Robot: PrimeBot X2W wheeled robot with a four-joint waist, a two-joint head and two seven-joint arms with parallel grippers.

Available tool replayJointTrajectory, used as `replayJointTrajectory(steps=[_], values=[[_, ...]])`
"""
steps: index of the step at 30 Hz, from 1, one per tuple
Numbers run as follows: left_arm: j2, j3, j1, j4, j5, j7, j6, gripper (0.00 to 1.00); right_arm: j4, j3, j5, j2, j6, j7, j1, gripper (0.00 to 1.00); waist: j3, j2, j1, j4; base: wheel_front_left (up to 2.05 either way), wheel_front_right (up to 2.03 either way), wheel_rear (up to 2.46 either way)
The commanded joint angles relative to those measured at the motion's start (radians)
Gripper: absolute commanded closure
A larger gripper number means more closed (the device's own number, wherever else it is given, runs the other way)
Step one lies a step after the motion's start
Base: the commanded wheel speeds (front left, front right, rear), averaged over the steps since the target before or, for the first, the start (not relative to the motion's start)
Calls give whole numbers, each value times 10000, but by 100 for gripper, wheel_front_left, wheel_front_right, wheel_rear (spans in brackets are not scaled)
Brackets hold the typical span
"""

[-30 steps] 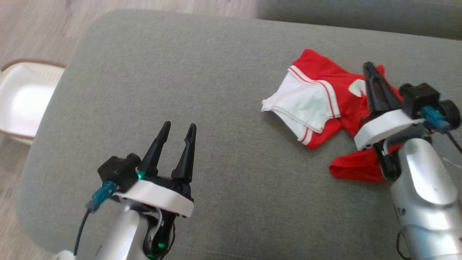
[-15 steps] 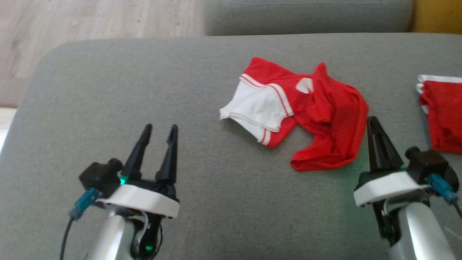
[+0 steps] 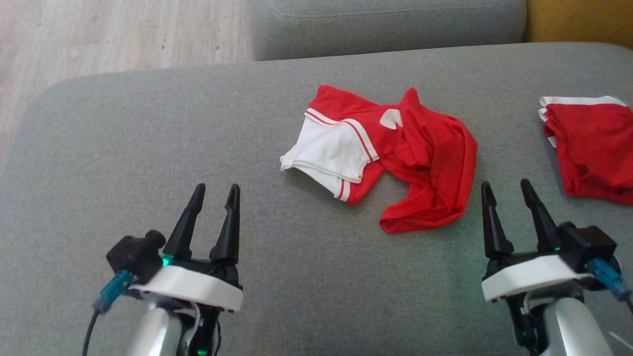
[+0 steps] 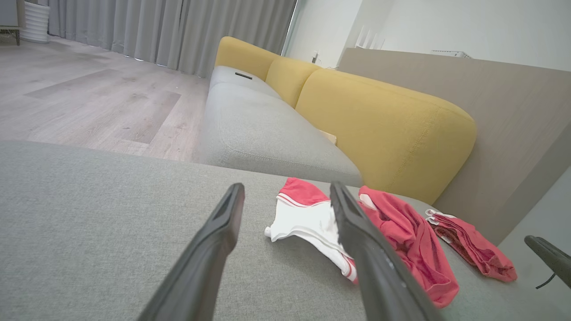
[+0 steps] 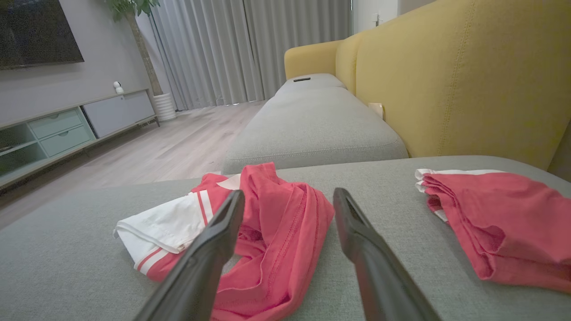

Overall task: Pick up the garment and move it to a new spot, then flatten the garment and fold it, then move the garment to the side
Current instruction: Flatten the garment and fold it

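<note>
You can see the red and white garment (image 3: 425, 148) bunched up in the middle of the grey sofa seat (image 3: 148, 148). Your left gripper (image 3: 215, 190) and right gripper (image 3: 507, 187) are spread apart and hold nothing.

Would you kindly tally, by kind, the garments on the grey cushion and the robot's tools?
Garments: 2 (crumpled garment, folded garment)
Tools: 2 (left tool, right tool, both open)
Total: 4
</note>
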Motion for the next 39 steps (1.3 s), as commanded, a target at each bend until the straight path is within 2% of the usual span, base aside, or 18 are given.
replayJointTrajectory(steps=[1, 9, 14, 20, 29, 39], values=[[32, 313, -353, -320, 78, -53, -27, 0, -395, 180, 32, -24, -9, -96, -331, 0, 30, 0, 0, 44, 0, 0, 0], [32, 86, -555, -337, 54, -53, -56, 0, -349, 487, 94, -23, -9, 21, -743, 0, 485, 0, 0, 507, 0, 0, 0], [32, -106, -756, -304, -23, -53, -45, 0, 96, 943, 443, -23, -9, 334, -1334, 0, 877, 0, 0, 958, 0, 0, 0], [32, -320, -978, -238, -113, -53, -35, 0, 1246, 1381, 1089, -23, -9, 781, -2118, 0, 1321, 0, 0, 1513, 0, 0, 0], [32, -621, -1299, -224, -235, -53, 12, 0, 3073, 1701, 3042, -22, -9, 1420, -3309, 0, 1788, 0, 0, 2205, 0, 0, 0], [32, -776, -1464, -253, -350, -53, 85, 0, 4599, 1280, 3107, -31, -9, 1427, -4469, 0, 2088, 0, 0, 2586, 0, 0, 0]])
